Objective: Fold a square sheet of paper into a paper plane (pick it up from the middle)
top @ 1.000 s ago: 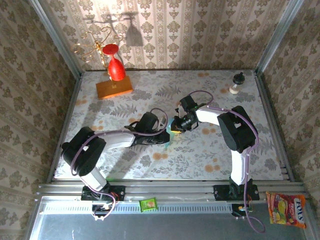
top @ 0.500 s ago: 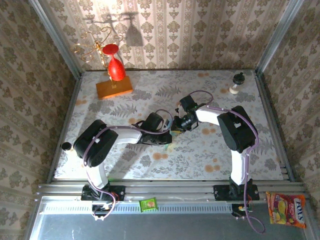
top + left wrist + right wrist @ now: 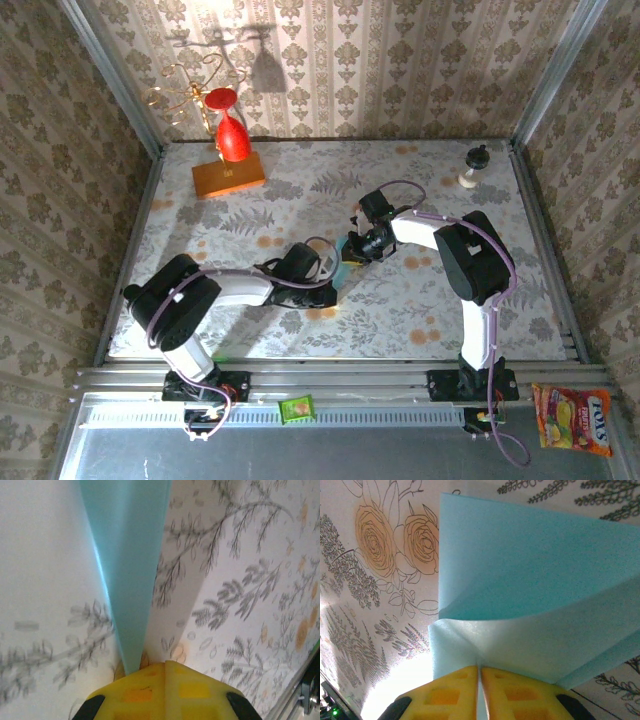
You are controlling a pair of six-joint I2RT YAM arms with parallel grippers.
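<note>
Blue paper plane [image 3: 530,580] between the right jaws

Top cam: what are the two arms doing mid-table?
The right arm holds one light-blue paper over the middle of the table. The left arm has its jaws shut empty at a narrow folded end; the right arm has its jaws shut on layered folds. The plane is not yet finished.

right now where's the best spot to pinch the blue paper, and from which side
Probably its folded edge, coming edge-on to squeeze across both flat faces: the blue paper is a thin folded sheet. The right gripper pinches an edge so.
</note>
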